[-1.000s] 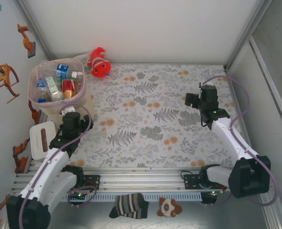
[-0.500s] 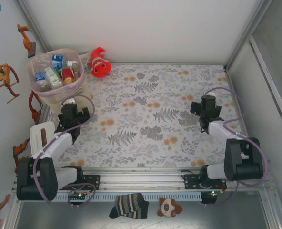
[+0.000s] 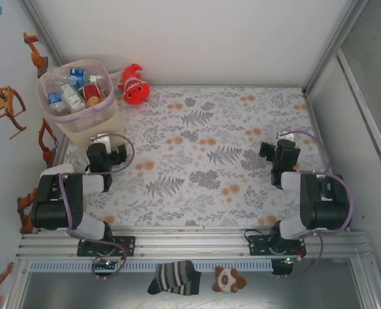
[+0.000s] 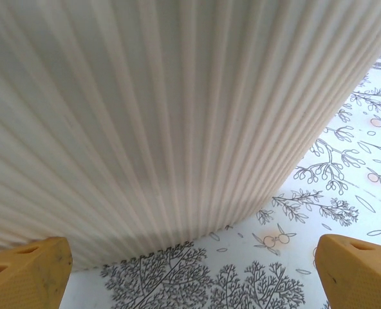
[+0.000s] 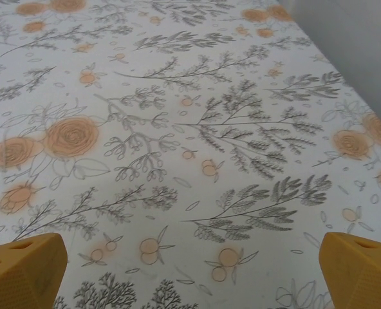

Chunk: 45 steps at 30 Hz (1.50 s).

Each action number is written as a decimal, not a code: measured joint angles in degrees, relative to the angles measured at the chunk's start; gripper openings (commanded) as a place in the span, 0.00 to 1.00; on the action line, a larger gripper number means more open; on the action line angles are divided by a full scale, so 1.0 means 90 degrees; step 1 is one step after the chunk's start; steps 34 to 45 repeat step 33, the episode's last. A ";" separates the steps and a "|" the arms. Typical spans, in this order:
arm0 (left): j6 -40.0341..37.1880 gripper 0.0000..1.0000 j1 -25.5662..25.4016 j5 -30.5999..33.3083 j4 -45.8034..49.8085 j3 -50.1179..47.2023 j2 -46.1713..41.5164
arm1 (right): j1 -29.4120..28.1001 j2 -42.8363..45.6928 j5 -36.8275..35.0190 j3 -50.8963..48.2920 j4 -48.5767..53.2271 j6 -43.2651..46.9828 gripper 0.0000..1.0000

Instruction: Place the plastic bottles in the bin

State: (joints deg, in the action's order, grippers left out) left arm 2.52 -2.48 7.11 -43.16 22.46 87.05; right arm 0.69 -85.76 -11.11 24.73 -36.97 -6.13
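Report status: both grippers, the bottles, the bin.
Left gripper open, empty, facing tall translucent pale-pink plastic bin. Right gripper open, empty, over floral mat. Crushed plastic bottles inside bin. Red-orange fish plush beside it.

Left arm and right arm: white links, black joints, mauve cables looping off, chunky orange-yellow fingertips.

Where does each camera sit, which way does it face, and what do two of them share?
Top external: above and behind the arms, looking down on the floral table and the bin holding bottles; both arms, left tool and right tool show.
Left wrist: on the left arm, facing the bin's ribbed wall close up; its yellow fingertips at the bottom corners.
Right wrist: on the right arm, facing across the floral table; its yellow fingertips at the bottom corners.
Shared: top external and left wrist both see the bin.
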 measured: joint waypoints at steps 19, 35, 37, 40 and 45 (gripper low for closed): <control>-0.0027 0.96 0.0121 -0.0491 -0.0194 0.0000 0.0158 | 0.0000 -0.0236 0.0787 -0.0284 -0.1120 0.0238 0.99; -0.0029 0.96 0.0121 -0.0491 -0.0199 0.0000 0.0158 | 0.0100 -0.0236 0.0916 -0.0284 -0.1117 0.0236 0.99; -0.0029 0.96 0.0121 -0.0491 -0.0199 0.0000 0.0158 | 0.0100 -0.0236 0.0916 -0.0284 -0.1117 0.0236 0.99; -0.0029 0.96 0.0121 -0.0491 -0.0199 0.0000 0.0158 | 0.0100 -0.0236 0.0916 -0.0284 -0.1117 0.0236 0.99; -0.0029 0.96 0.0121 -0.0491 -0.0199 0.0000 0.0158 | 0.0100 -0.0236 0.0916 -0.0284 -0.1117 0.0236 0.99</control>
